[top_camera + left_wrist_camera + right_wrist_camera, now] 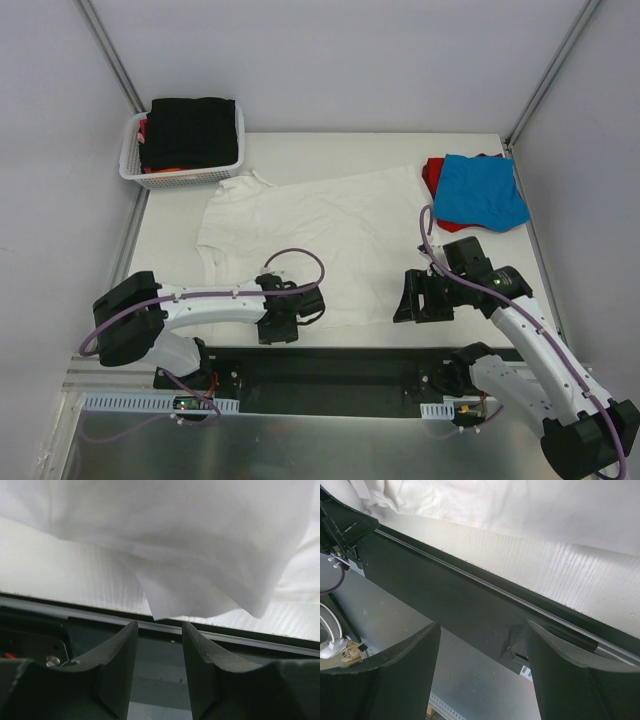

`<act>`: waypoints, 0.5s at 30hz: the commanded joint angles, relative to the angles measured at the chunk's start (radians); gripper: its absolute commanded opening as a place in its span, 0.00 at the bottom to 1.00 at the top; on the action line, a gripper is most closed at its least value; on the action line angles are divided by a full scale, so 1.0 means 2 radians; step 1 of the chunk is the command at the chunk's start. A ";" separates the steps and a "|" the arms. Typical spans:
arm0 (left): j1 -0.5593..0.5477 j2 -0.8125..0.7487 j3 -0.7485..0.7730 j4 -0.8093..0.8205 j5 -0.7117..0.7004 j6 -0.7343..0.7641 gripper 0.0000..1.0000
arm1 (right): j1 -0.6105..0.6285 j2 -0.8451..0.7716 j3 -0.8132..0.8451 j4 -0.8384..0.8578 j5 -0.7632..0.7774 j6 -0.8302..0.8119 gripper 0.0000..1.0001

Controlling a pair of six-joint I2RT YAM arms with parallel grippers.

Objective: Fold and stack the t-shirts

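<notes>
A large white t-shirt (320, 235) lies spread out in the middle of the table. My left gripper (281, 327) is open and empty at its near hem. In the left wrist view the white cloth (200, 545) hangs just beyond my fingertips (129, 635), a corner pointing at the gap. My right gripper (411, 301) is open and empty beside the shirt's near right edge; the white shirt (530, 505) shows at the top of its view. A folded blue t-shirt (482, 190) lies on a red one (432, 174) at the back right.
A white lattice basket (130, 163) at the back left holds a black shirt (190, 130), with some orange (172, 171) and red showing under it. A dark rail (330, 365) runs along the table's near edge. Grey walls close the back and sides.
</notes>
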 commanded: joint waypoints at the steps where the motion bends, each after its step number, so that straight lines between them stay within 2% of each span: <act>1: 0.002 -0.024 -0.036 0.062 -0.013 0.040 0.42 | 0.001 -0.004 0.004 -0.012 0.003 0.004 0.71; 8: 0.031 -0.043 -0.057 0.090 -0.023 0.066 0.42 | 0.001 -0.009 0.004 -0.019 0.005 0.006 0.71; 15: 0.060 -0.052 -0.037 0.092 -0.034 0.100 0.42 | 0.001 -0.016 0.004 -0.024 0.007 0.010 0.71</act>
